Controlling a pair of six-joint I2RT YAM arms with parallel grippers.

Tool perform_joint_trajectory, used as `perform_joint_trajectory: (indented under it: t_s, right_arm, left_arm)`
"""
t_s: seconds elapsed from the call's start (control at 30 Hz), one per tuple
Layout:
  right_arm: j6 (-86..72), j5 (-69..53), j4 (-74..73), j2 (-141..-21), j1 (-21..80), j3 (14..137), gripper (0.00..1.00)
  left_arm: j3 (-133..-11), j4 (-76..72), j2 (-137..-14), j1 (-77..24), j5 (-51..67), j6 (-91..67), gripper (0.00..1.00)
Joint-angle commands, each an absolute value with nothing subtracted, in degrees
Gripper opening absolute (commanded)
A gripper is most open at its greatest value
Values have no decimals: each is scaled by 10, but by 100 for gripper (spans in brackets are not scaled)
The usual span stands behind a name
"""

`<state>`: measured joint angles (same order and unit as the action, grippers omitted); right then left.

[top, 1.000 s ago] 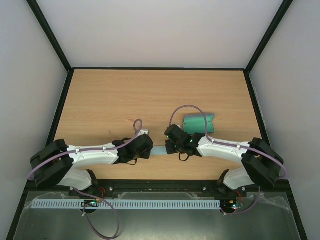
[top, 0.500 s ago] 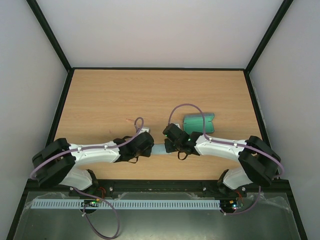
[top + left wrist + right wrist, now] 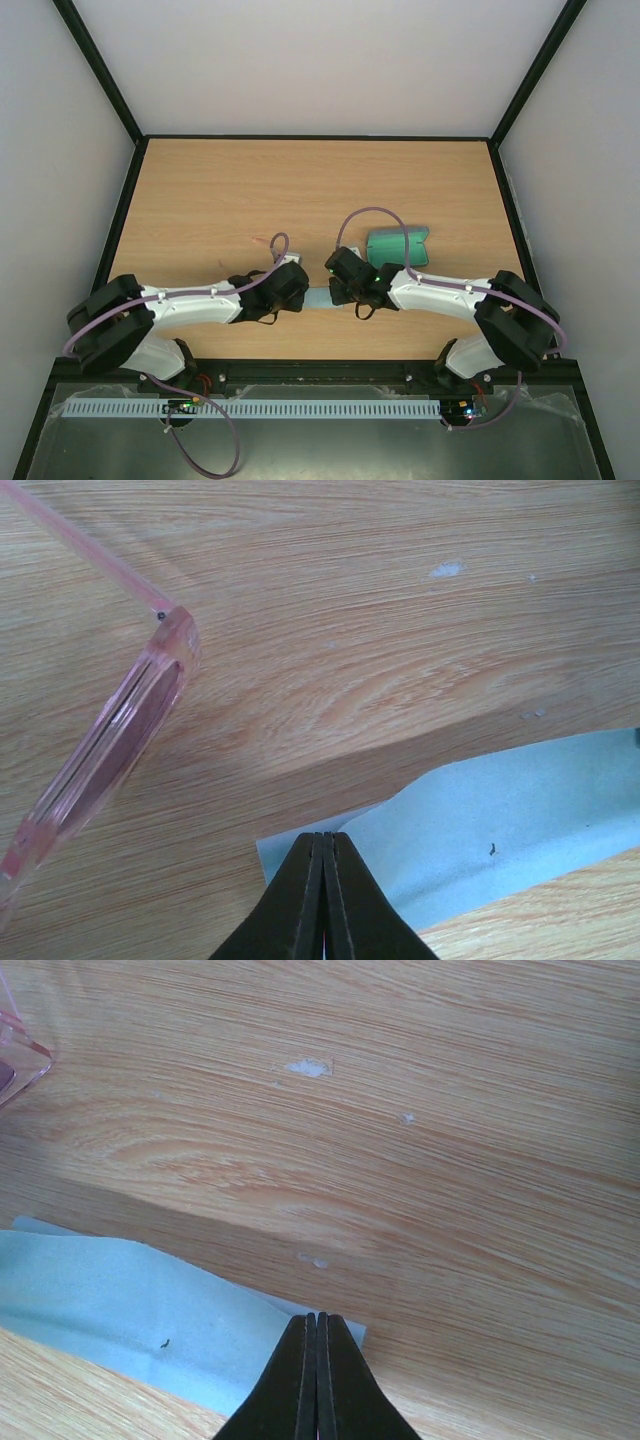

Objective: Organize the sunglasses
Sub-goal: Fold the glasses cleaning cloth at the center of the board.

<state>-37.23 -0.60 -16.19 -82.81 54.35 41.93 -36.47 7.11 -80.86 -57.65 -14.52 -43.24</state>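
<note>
The sunglasses point(image 3: 110, 745), a thin pink translucent frame with a slender arm, lie on the wood at the left of the left wrist view. One corner of them point(image 3: 20, 1060) shows at the top left of the right wrist view. A light-blue cloth point(image 3: 500, 815) hangs stretched a little above the table, casting a shadow. My left gripper point(image 3: 325, 837) is shut on its left corner. My right gripper point(image 3: 317, 1317) is shut on the cloth's point(image 3: 120, 1315) right corner. In the top view the cloth point(image 3: 318, 300) spans between both grippers at the near middle.
An open oblong case point(image 3: 398, 247) with a green inside lies just behind the right arm's wrist. The wooden table point(image 3: 220, 190) is walled by a black frame on three sides. Both arms reach inward from the near edge, wrists almost meeting.
Both wrists have edged slightly away from the near edge, the right one also a little left. The cloth stays pinched between them.
</note>
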Motion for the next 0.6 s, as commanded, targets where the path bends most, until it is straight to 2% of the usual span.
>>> perform_joint_trajectory:
  t_s: [0.0,0.57]
  right_arm:
    - [-367,15,-168,-833,540,432,1]
    - [-367,12,-164,-841,531,432,1]
  left_arm:
    - [-373,66,-818,-570,-150,-426,3]
    - [-373,62,-820,-562,-152,-420,3]
